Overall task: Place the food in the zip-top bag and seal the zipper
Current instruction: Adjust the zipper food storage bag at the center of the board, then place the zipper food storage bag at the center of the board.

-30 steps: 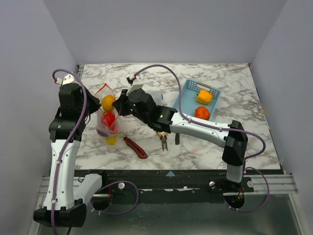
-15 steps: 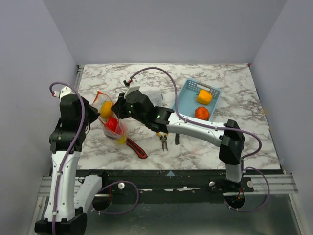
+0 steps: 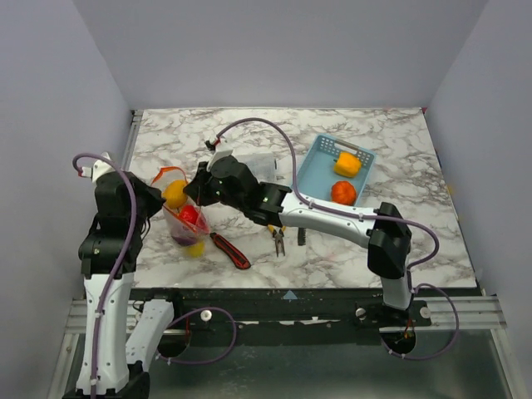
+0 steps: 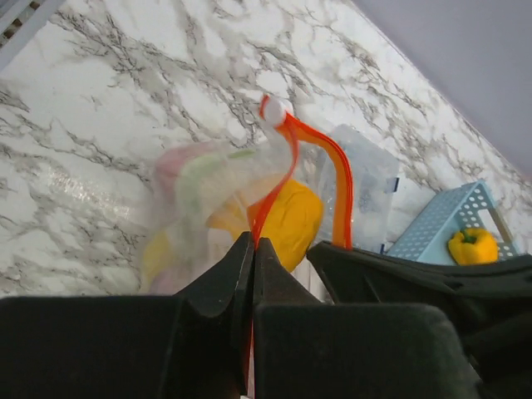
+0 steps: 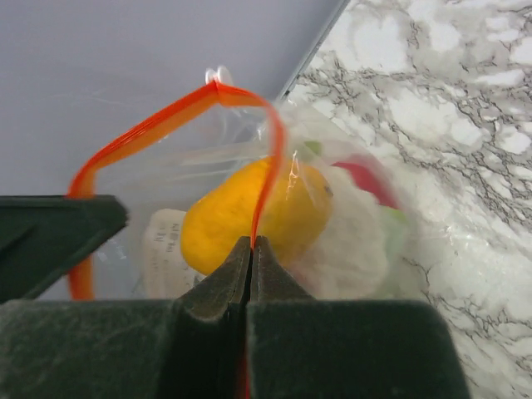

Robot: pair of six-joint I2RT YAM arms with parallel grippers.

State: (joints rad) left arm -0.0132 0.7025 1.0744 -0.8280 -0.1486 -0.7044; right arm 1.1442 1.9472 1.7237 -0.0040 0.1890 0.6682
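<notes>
The zip-top bag hangs between both grippers over the left of the table. It holds food: an orange-yellow piece, a red piece and a yellow piece. My left gripper is shut on the zipper, its tips meeting on the strip in the left wrist view. My right gripper is shut on the zipper's other side, tips closed in the right wrist view. The strip loops open between them, and the orange-yellow piece shows behind it.
A light blue basket at the right holds a yellow pepper and an orange-red piece. A red-and-black utility knife and yellow-handled pliers lie near the front. A clear compartment box sits behind the right arm.
Both grippers have carried the bag left and toward the near edge. The left arm has swung outward. Both grips on the zipper are unchanged.
</notes>
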